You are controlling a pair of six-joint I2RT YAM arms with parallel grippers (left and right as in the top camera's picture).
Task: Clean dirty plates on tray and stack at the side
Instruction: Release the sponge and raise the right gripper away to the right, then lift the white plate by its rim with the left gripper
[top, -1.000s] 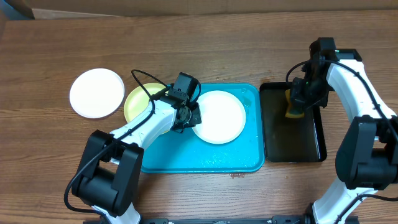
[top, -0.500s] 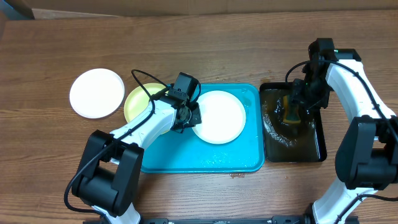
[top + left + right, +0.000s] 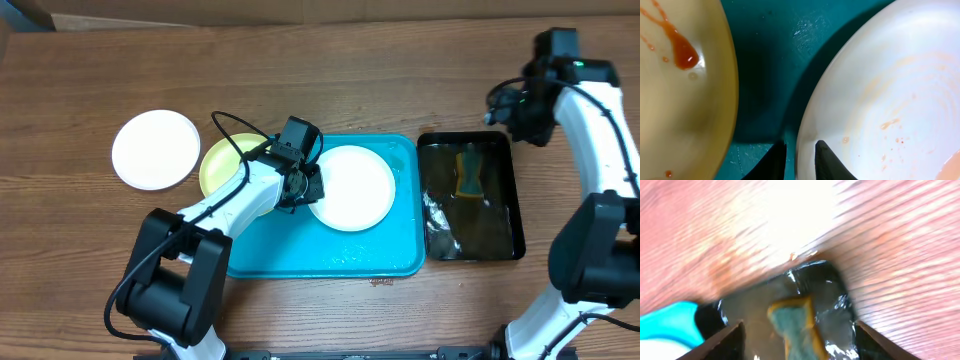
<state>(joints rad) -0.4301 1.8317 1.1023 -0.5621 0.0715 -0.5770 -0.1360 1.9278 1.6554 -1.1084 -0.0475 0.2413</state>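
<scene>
On the turquoise tray [image 3: 400, 250] lie a white plate [image 3: 351, 187] and, at its left end, a yellow-green plate [image 3: 222, 165]. A second white plate [image 3: 153, 149] rests on the table to the left. My left gripper [image 3: 300, 188] straddles the left rim of the tray's white plate [image 3: 890, 100], jaws narrowly open, with a thin strip of tray [image 3: 765, 60] showing beside the rim. That plate bears faint orange smears. A red sauce blob sits on the yellow-green plate [image 3: 685, 110]. My right gripper [image 3: 520, 110] hangs wide open and empty above the table.
A narrow black tray [image 3: 518, 200] holding rippling water stands right of the turquoise tray. A yellow-and-green sponge [image 3: 468, 172] lies loose in it, and in the blurred right wrist view the sponge [image 3: 800, 330] shows below the open fingers [image 3: 727, 340].
My right gripper let go of the sponge in the black tray, opened wide and rose away to the back right. My left arm stayed at the plate's rim.
</scene>
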